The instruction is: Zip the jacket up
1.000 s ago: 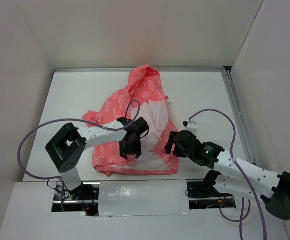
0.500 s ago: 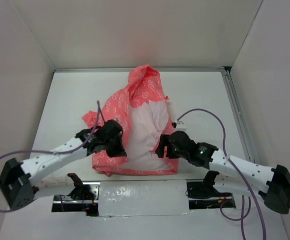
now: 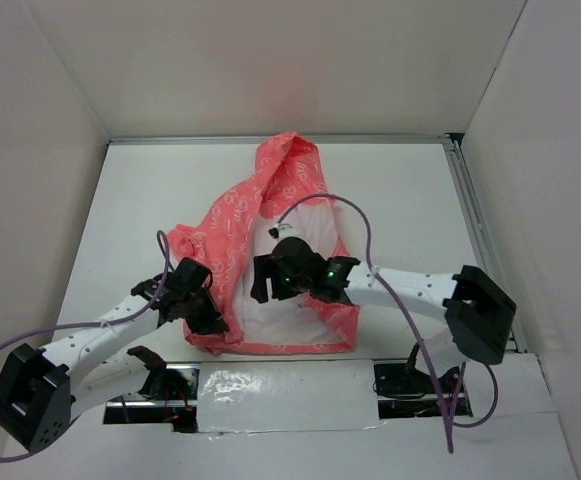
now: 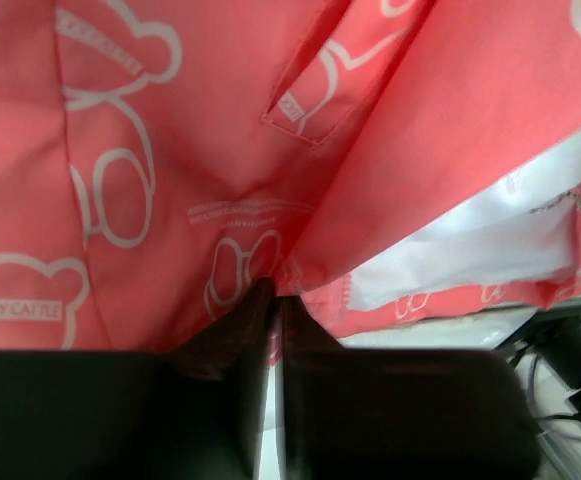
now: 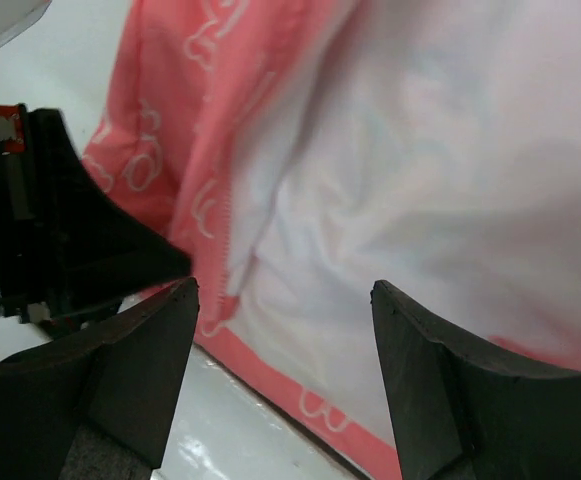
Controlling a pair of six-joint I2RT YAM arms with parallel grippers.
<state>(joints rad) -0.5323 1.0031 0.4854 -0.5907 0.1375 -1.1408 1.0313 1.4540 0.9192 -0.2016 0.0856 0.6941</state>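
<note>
Two arms are seen reaching onto the jacket (image 3: 292, 172), which lies opened on the white table (image 3: 140, 190), hood pointing away from the arm bases, whitish lining (image 3: 282, 318) exposed.

Left arm: stretched low and nearly straight toward the jacket's near-left corner. The left gripper (image 3: 208, 318) is set on the pink left front panel.

Right arm: elbow held out beyond the jacket's right edge, forearm laid leftward across the near-right panel. The right gripper (image 3: 263, 285) is held over the lining at the jacket's middle.

From the top view alone, neither gripper's finger state can be read. In the left wrist view the two dark fingers (image 4: 220, 340) are pressed together, with a fold of pink fabric pinched between the tips. In the right wrist view the fingers (image 5: 140, 370) are spread wide, the gap standing open over the lining. A finely toothed edge (image 5: 232, 262) is seen there where lining meets pink fabric, and the left gripper's dark body shows at the jacket's edge.

Writing is noted only in the left wrist view. White print under a bear outline (image 4: 20, 285) is read as "…CKY CATTLE" — first letters unclear. A smaller printed line (image 4: 250, 208) and a small tab (image 4: 290, 103) are too fine to read.
</note>
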